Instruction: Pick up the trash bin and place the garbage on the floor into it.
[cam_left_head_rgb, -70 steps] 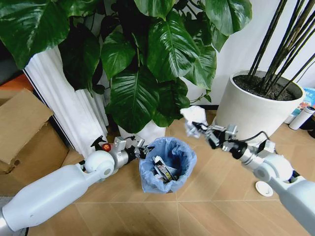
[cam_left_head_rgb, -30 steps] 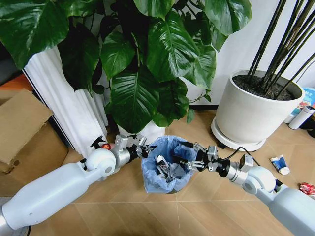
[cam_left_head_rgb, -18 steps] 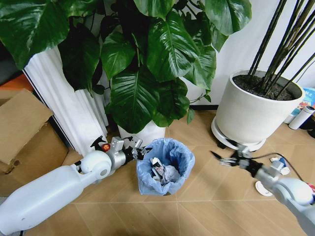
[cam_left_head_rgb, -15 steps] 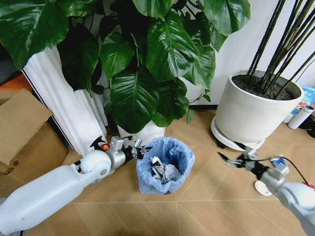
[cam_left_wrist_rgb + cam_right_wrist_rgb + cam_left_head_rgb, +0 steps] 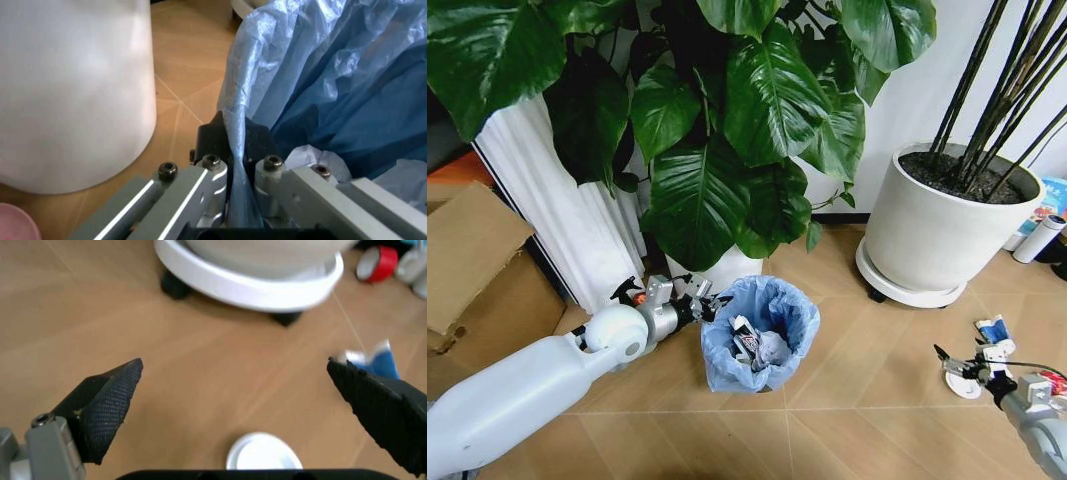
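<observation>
left gripper point(image 5: 238, 165) pinches the trash bin point(image 5: 757, 335) liner, which may slip; right gripper point(image 5: 257, 405), jaws wide, could nudge the white disc point(image 5: 261, 454) lying between them away.

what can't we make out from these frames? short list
- Trash bin body: the blue liner drapes over it in the head view.
- Left gripper, clamped on the liner; the plastic hides whether it also grips the rim.
- White disc: cut off by the right wrist housing.
- Blue-white packet: blurred, partly behind a right fingertip.

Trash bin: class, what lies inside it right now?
Inside the trash bin sit a dark printed wrapper and a pale paper wad. Anything beneath them is covered by those pieces and the blue liner.
</observation>
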You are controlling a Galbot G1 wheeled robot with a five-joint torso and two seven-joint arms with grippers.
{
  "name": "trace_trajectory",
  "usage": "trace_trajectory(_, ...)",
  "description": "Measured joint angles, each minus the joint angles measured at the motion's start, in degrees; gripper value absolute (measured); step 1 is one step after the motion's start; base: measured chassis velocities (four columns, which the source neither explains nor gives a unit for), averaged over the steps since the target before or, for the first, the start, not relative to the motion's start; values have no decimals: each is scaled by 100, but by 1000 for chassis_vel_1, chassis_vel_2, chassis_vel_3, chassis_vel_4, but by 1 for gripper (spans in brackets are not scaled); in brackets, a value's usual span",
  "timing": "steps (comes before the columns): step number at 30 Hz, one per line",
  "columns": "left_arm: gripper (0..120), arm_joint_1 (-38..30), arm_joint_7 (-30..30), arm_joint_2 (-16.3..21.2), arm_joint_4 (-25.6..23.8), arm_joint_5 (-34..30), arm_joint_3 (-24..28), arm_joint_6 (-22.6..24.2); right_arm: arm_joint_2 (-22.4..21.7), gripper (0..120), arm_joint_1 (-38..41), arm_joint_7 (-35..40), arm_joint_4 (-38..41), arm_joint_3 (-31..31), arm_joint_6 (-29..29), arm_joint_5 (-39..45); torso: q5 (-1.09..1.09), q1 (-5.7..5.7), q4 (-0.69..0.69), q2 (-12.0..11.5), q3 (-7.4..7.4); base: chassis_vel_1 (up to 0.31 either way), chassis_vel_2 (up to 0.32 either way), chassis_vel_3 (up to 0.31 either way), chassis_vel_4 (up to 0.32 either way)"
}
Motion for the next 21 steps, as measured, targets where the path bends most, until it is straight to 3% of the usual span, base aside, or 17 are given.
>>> trace_trajectory(21,0,42,-3,46,-30,-6,-44,-8,328,100,610,72,-1272,-315,-123,-231,1,0,-1,0,0,0,0,0,0)
